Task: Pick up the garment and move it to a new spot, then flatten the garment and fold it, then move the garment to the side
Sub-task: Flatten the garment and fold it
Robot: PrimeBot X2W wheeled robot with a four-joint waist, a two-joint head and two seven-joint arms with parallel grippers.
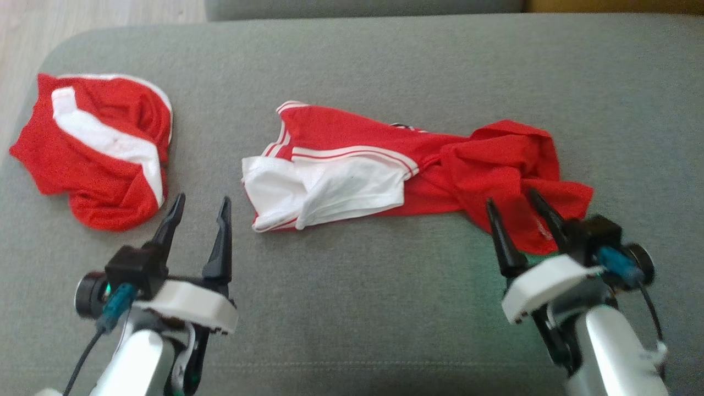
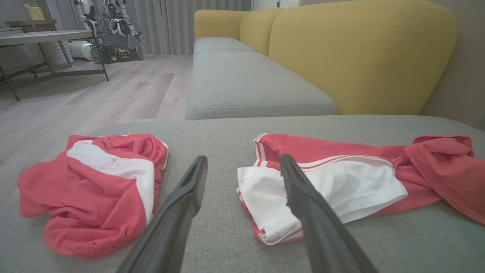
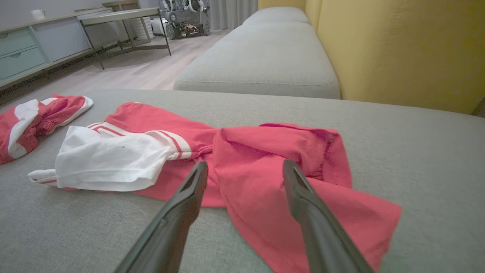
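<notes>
While both pairs of jaws stood wide open and held nothing, the garment [image 1: 385,165] lay crumpled across the grey cushion [image 1: 357,308]. Its red end sat directly ahead of the right jaws, its white end just right of the left jaws; another red-and-white garment [image 1: 93,154] lay to their left.

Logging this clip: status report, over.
Left end effector open, empty. Right end effector open, over garment. Garment crumpled, unfolded. Second red garment left, apart.
</notes>
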